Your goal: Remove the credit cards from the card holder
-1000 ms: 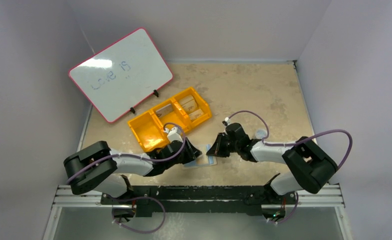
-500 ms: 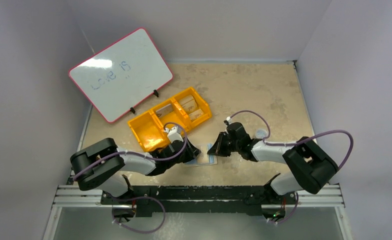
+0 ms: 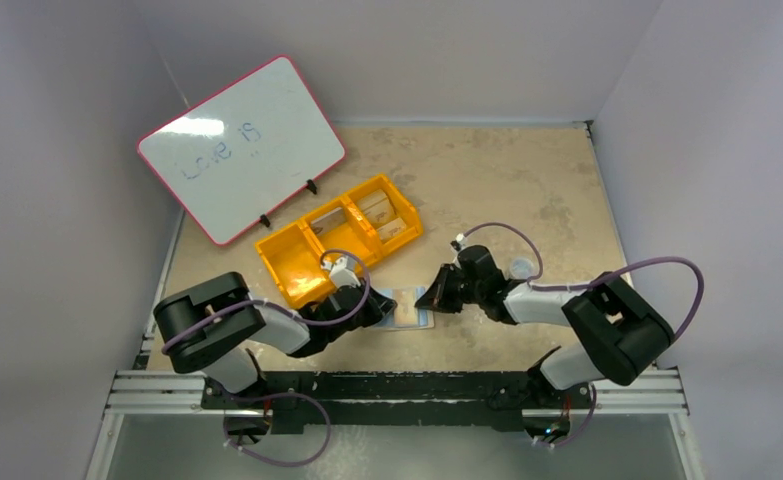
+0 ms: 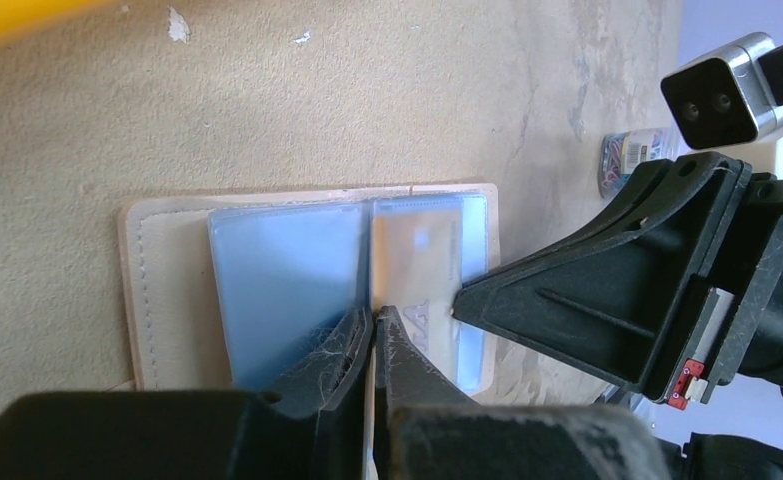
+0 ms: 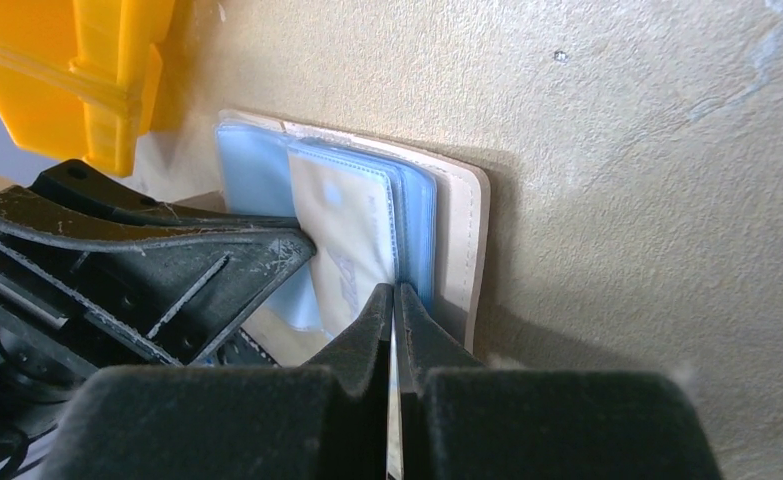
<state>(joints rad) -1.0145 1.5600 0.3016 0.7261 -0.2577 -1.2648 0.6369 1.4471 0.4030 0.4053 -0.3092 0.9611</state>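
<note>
Left arm (image 3: 267,325): I lay low along the near edge, elbow folded back at the left, forearm reaching right toward the middle.
Left gripper (image 4: 375,318): my two fingers sat tight together with only a hairline slit between them, tips angled down at the table.
Right arm (image 3: 545,300): I was stretched low to the left from a bent elbow at the right, cable looped above the forearm.
Right gripper (image 5: 394,295): my fingers were pressed together, tips tilted down and pointing left.
Grippers together: my two sets of tips faced each other, near but apart.
Heights: both wrists were low, close over the table.
</note>
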